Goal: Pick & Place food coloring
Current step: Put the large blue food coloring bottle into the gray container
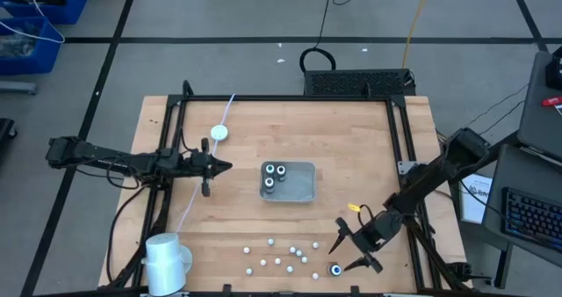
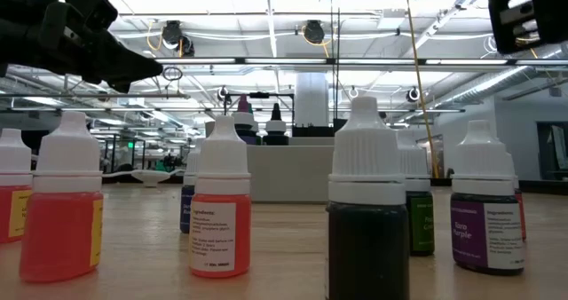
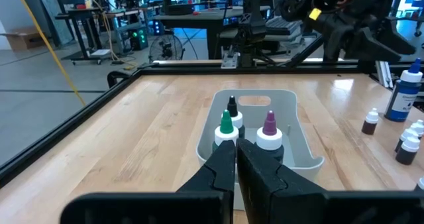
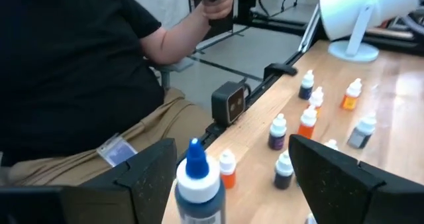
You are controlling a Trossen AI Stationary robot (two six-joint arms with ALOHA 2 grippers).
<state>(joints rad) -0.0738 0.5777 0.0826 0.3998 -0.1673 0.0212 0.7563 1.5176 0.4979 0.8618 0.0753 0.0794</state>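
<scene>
The grey tray (image 1: 303,191) sits mid-table and holds three food coloring bottles (image 1: 275,176); in the left wrist view their tops are green (image 3: 226,126), black (image 3: 232,109) and purple (image 3: 269,126). My left gripper (image 1: 226,166) is shut and hovers left of the tray, pointing at it (image 3: 236,151). My right gripper (image 1: 342,257) is open near the table's near edge. A blue-topped bottle (image 1: 335,269) stands upright on the wood between its fingers (image 4: 195,174), closer to one finger (image 4: 149,177). I see no touch.
Several more small bottles (image 1: 283,255) stand scattered on the wood left of my right gripper, close to the near edge (image 4: 308,121). A white lamp (image 1: 167,260) stands at the near left corner. A white round puck (image 1: 219,132) with a cord lies farther back. A seated person (image 4: 73,71) is beyond the near edge.
</scene>
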